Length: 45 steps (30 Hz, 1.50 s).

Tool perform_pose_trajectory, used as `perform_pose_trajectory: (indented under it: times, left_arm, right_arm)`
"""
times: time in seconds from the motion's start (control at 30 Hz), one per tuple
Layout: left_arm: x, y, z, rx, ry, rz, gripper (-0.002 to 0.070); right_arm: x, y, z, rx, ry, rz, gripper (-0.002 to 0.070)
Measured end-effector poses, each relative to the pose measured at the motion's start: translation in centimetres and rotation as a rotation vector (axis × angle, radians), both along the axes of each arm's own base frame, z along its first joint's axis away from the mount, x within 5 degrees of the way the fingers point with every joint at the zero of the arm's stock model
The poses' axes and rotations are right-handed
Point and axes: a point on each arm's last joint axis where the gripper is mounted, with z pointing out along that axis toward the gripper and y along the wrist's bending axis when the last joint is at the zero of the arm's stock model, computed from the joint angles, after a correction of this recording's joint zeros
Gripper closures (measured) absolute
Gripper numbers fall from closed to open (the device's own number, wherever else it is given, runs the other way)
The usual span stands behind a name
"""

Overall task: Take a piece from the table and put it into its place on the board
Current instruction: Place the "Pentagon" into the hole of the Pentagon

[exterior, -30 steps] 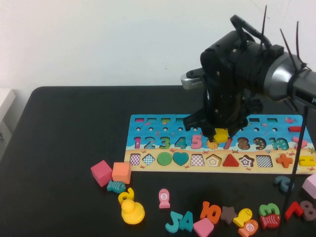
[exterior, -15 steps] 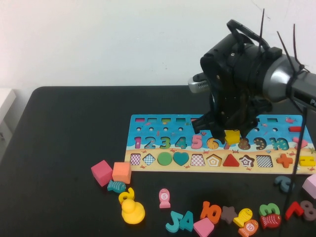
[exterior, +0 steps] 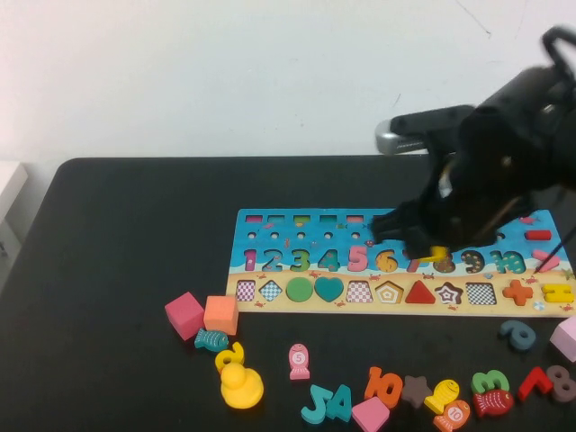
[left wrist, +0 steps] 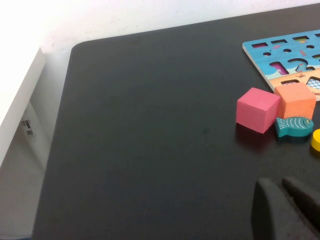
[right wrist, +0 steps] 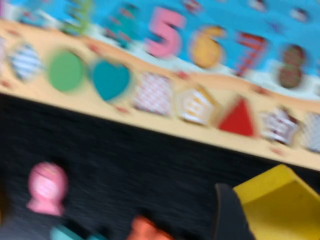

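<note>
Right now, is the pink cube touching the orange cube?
Touching. The left wrist view shows the pink cube pressed against the orange cube with no table showing between them; the high view shows the same.

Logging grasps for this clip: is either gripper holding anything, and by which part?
The right gripper, above the board, holds the yellow pentagon piece by its edges. The left gripper holds nothing.

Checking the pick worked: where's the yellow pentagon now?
In the high view, the yellow pentagon sits in the right gripper above the board's numbers 7 and 8, right of its empty slot.
</note>
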Motion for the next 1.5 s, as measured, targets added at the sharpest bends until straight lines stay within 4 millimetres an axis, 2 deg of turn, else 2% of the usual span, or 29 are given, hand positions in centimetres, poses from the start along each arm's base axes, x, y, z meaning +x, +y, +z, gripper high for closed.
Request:
perform_pose_trajectory:
  times: [0.1,0.3,0.43,0.63,0.77,1.13,1.5]
  left_arm:
    - [0.0,0.0,0.0,0.000,0.000,0.000,0.0677]
    - [0.0,0.0,0.0,0.000,0.000,0.000,0.0676]
    - [0.0,0.0,0.0,0.000,0.000,0.000,0.0677]
    - [0.0,0.0,0.0,0.000,0.002,0.000,0.0677]
    - [0.0,0.0,0.0,0.000,0.002,0.000,0.0676]
    - [0.0,0.0,0.0,0.000,0.002,0.000,0.0677]
    - [0.0,0.0,0.0,0.000,0.002,0.000,0.0677]
  right_arm:
    - [0.9,1.1,-2.1,0.058,0.019,-0.015,0.0300]
    - [2.2,2.3,-8.9,0.001,0.154,-0.029,0.0300]
    - [3.4,3.0,-11.2,-0.051,0.215,-0.037,0.0300]
    - [5.9,4.5,-10.4,-0.055,0.210,-0.050,0.0300]
    - [6.8,4.9,-9.6,-0.070,0.198,-0.052,0.0300]
    - [7.8,3.9,-9.5,-0.214,0.109,-0.010,0.0300]
    - [7.2,4.1,-9.6,-0.179,0.179,-0.055,0.0300]
